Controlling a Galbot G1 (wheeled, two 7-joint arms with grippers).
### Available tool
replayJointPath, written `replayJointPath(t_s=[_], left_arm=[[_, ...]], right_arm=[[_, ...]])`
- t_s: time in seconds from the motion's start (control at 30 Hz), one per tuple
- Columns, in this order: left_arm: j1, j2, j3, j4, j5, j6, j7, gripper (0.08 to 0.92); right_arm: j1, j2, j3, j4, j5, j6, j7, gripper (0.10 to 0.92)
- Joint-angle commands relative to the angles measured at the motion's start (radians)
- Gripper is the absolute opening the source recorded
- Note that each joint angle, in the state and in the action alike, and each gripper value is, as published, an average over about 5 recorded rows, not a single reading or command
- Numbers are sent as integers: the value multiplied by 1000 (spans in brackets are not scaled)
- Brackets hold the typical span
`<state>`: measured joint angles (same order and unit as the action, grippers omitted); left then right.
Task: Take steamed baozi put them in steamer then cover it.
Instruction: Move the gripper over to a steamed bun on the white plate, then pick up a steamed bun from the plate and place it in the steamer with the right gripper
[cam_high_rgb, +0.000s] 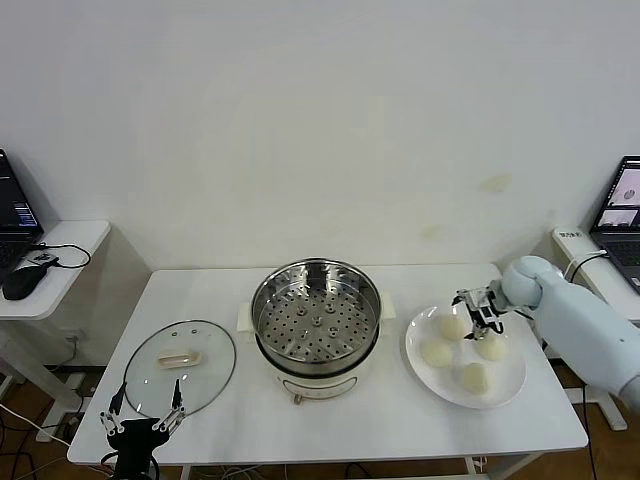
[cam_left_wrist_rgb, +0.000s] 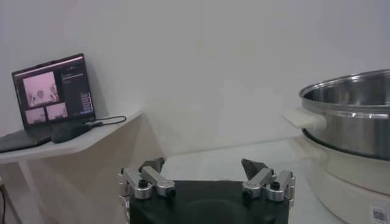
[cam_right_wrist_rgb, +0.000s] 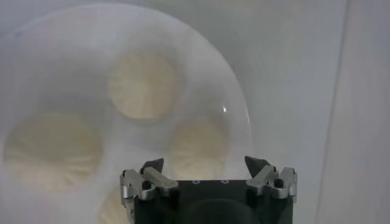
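Cream-white steamed baozi on white plate at surface's right, right gripper spread just above them, steamer uncovered mid-surface, cover lying left of it, left gripper spread at near edge

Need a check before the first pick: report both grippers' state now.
Left gripper: open, empty, near the cover.
Right gripper: open, empty, over the baozi.

My right gripper reaches in from the right on a bent arm, pointing down with its jaws spread wide and nothing between them. My left gripper is held up at the near left, parked, its fingers also wide apart and empty.
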<state>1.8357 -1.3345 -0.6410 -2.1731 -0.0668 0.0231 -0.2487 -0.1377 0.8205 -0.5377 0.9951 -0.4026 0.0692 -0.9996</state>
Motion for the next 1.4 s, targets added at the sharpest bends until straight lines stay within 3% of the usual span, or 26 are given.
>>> replayJointPath(t_s=[0.03, 0.97, 1.4], left_arm=[[1, 1, -5, 0, -2, 0, -1, 823], [4, -3, -3, -15, 1, -1, -4, 823], [5, 11, 4, -19, -51, -1, -5, 823]], right_arm=[[31, 44, -43, -70, -18, 4, -9, 821], [55, 48, -67, -70, 3, 20, -30, 599], [447, -120, -310, 211, 336, -15, -53, 611]])
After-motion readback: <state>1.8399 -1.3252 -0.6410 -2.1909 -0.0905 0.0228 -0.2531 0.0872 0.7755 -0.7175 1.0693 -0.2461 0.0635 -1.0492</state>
